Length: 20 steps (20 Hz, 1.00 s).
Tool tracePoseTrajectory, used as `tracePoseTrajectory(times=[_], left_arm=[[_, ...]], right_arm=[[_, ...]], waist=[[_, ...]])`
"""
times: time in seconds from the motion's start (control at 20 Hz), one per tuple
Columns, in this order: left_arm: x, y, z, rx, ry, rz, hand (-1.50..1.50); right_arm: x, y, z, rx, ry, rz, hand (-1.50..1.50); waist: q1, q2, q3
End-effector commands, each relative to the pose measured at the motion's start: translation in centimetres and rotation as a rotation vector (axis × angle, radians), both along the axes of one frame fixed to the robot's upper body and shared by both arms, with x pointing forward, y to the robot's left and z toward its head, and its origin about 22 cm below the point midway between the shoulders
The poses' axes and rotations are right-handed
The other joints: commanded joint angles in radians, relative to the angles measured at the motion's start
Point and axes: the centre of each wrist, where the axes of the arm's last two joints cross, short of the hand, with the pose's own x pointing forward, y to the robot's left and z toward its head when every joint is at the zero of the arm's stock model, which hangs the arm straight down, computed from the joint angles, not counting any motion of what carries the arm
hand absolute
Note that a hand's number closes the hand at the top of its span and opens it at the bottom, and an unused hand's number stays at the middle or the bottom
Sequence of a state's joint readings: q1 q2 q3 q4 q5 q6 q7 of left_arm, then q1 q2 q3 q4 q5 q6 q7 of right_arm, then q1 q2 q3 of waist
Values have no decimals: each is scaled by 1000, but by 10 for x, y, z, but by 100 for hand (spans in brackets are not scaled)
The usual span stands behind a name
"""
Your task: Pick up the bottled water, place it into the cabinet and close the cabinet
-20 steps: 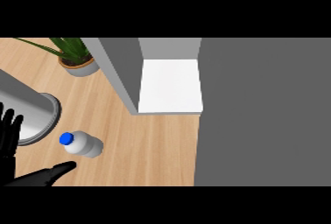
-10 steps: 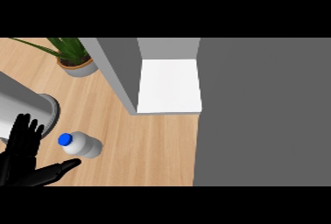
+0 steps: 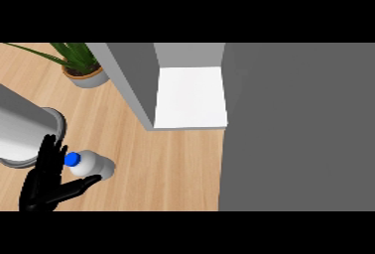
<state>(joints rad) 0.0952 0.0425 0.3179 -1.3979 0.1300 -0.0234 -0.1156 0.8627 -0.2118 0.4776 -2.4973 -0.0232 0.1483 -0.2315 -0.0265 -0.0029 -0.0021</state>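
Left hand (image 3: pixel 45 184) spread open (holding nothing), beside bottled water (image 3: pixel 91 164), cabinet (image 3: pixel 189 97) open

A potted plant (image 3: pixel 79 67) stands at the far left of the wooden counter (image 3: pixel 179 168) — long green leaves fanning out from a round grey pot, close beside the grey upright panel to its right. Nearer, at the left edge, a large grey metal cylinder (image 3: pixel 26 134) stands upright on the wood, its rounded rim at the base; part of it runs out of view. The counter's pale planks show bare grain between the two — they sit well apart.
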Motion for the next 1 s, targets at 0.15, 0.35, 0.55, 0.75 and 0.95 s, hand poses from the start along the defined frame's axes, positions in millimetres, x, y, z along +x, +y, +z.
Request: tracePoseTrajectory(times=[0.15, 0.35, 0.55, 0.75, 0.95], left_arm=[[7, 4, -48, -49, -15, -62, -150], [0, 7, -75, -53, -27, -48, -150], [5, 8, -90, -85, -49, -92, -150], [1, -7, -104, -75, -79, -87, 150], [11, -11, -103, 81, -70, -137, 150]], right_arm=[[-12, -11, 44, -72, -71, -13, -150], [-20, -4, 41, -61, -68, 1, -150], [-19, -8, 19, -58, -71, -4, -150], [-28, -9, 38, -73, -62, 1, -150], [-24, -2, 22, -71, -57, -8, -150]], waist=[[7, 4, 0], [-7, 1, -1], [-9, 3, -1], [-11, 2, -1], [0, 3, 0]])
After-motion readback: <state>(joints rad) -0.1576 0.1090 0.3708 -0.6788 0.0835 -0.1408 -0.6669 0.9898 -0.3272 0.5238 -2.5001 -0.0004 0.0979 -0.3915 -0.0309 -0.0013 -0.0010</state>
